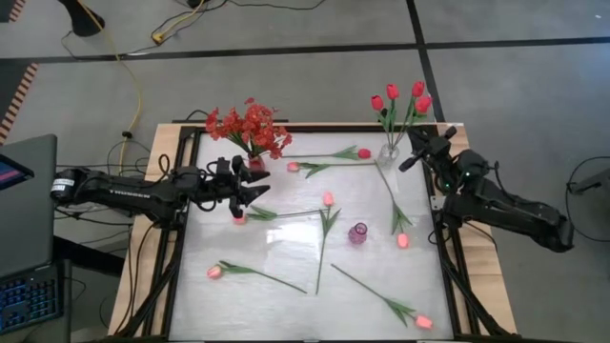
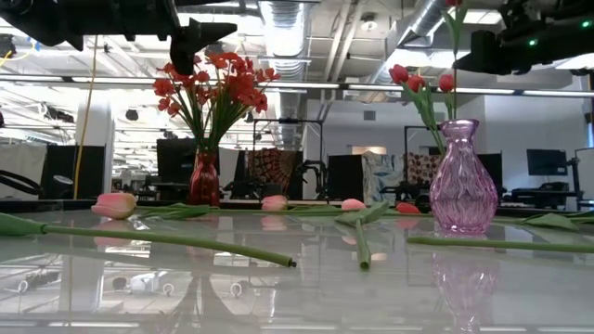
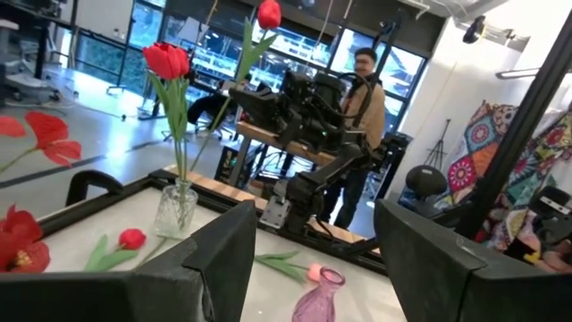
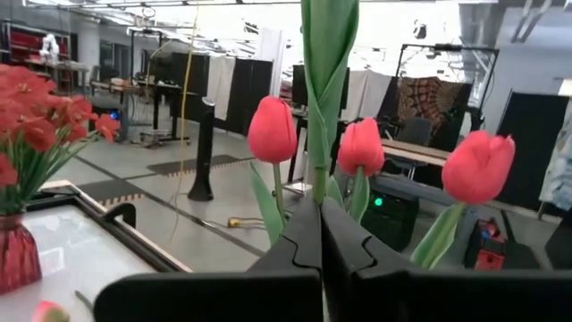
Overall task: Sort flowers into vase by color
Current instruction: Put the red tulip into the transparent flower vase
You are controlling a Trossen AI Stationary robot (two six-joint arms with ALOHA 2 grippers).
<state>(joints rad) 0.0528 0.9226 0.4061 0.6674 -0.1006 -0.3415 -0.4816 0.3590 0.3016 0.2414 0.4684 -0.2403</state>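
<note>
the right gripper [image 4: 320, 234] sits over the clear vase [image 1: 389, 151] at the table's [image 1: 286, 257] far right corner, fingers pinched tight on the green stem of a red tulip [image 1: 417, 89], its closed oval bud up among three others already standing in that vase. at the far left edge a red vase [image 1: 255, 162] holds bushy sprays of small red blossoms [image 1: 248, 124]. the left gripper [image 1: 250, 186] hovers just in front of it near the left edge, fingers spread wide and empty. pink tulips [image 1: 328, 199] with long leafy green stems lie flat, scattered across the table. a small pink vase [image 1: 357, 233] stands empty right of centre, one red tulip [image 1: 363, 152] lying near the far edge.
</note>
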